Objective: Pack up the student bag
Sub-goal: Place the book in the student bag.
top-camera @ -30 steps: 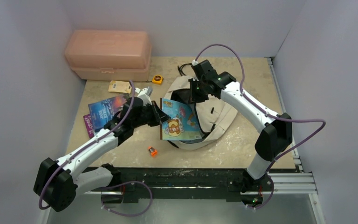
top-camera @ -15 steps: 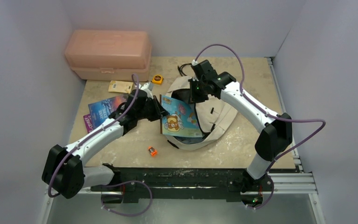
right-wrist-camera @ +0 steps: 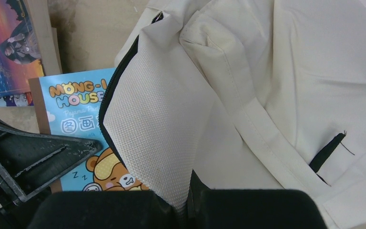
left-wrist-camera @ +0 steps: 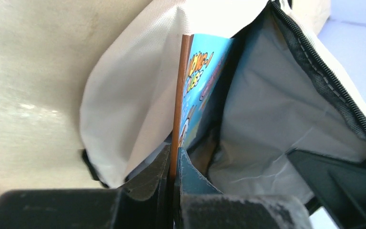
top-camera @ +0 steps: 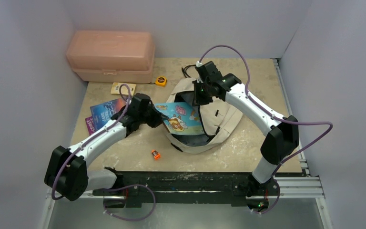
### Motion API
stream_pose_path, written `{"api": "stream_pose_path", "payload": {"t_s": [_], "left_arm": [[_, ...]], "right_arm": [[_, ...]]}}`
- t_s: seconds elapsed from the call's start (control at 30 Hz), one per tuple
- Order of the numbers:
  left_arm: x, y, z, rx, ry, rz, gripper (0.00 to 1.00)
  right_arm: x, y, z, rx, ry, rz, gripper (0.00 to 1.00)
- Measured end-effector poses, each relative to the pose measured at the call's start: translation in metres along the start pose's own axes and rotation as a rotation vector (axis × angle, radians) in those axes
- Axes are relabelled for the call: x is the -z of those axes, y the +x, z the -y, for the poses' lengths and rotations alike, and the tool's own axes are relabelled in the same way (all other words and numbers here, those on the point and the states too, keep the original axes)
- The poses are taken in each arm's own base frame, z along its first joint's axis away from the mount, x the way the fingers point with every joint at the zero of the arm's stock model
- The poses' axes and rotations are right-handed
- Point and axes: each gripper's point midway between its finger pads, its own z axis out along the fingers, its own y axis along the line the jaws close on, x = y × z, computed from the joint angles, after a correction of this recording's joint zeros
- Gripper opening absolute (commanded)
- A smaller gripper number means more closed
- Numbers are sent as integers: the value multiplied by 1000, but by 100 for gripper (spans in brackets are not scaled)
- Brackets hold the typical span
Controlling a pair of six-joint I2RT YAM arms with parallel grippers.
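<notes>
The cream student bag [top-camera: 221,119] lies at mid-table with its mouth facing left. My right gripper [top-camera: 201,98] is shut on the bag's upper flap [right-wrist-camera: 157,129] and holds the mouth open. My left gripper [top-camera: 158,117] is shut on the left edge of a blue bear-picture book [top-camera: 181,118]. The book's right part sits inside the bag's mouth. In the left wrist view the book's brown spine [left-wrist-camera: 178,95] runs up from between my fingers [left-wrist-camera: 174,155] into the grey-lined bag [left-wrist-camera: 276,109]. The right wrist view shows the book's cover [right-wrist-camera: 76,109] beside the flap pinched in my right gripper [right-wrist-camera: 188,191].
A pink plastic box [top-camera: 110,56] stands at the back left. A yellow tape measure [top-camera: 160,81] and a tan card [top-camera: 123,88] lie in front of it. A dark blue book [top-camera: 106,112] and a purple one [top-camera: 90,125] lie left. A small orange item [top-camera: 156,154] sits near the front.
My left arm has swung the blue book from upright to nearly flat in the bag's mouth. The right arm has not moved.
</notes>
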Motion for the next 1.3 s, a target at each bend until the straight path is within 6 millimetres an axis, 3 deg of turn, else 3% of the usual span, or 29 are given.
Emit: {"api": "stream_pose_path", "payload": {"t_s": [0.2, 0.33, 0.57, 0.83, 1.07, 1.3], "left_arm": [[-11, 15, 7, 185, 36, 16, 0], [-11, 24, 22, 234, 82, 55, 0], [-14, 18, 33, 384, 108, 111, 0], [-40, 42, 32, 341, 55, 153, 0], [-49, 62, 53, 254, 62, 220, 0], [-82, 58, 79, 211, 59, 310, 0]], "right_arm": [[0, -1, -1, -11, -5, 3, 0], [0, -1, -2, -17, -4, 3, 0], [0, -1, -2, -20, -5, 3, 0], [1, -2, -2, -22, -5, 5, 0], [6, -6, -1, -10, 12, 15, 0], [25, -11, 2, -27, 29, 57, 0]]}}
